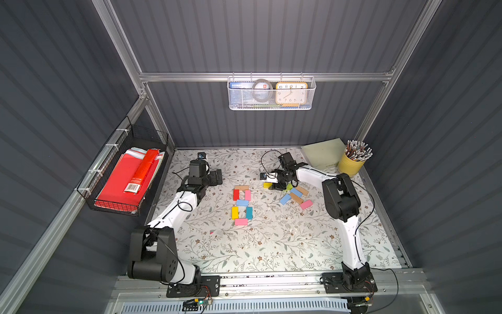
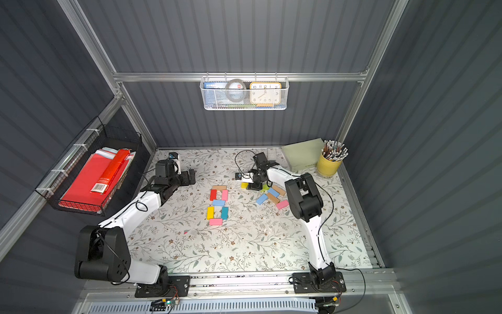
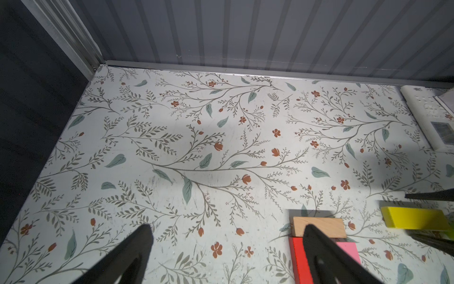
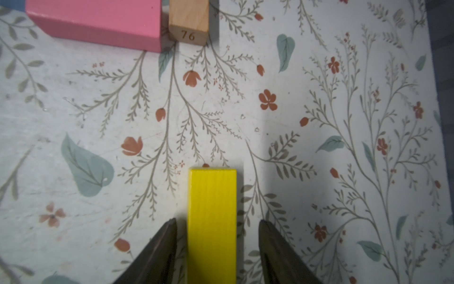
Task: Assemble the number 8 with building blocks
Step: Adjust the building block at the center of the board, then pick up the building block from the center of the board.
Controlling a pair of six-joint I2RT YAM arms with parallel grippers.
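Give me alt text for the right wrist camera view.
A yellow block lies on the floral tabletop between the open fingers of the right end effector, a gap on each side. Beyond sit a pink block and a tan block stamped 76.

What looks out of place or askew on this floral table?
Only the yellow wooden block: it lies apart from the spare blocks, between the right gripper's open fingers, neither touching it. The seven-block eight looks tidy.

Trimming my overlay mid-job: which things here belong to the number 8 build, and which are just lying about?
Job: the number 8; spare blocks; yellow block, lying between the jaws of the open right gripper.
Lying about: red carton, black wire basket, clock, tape roll, pencil cup.
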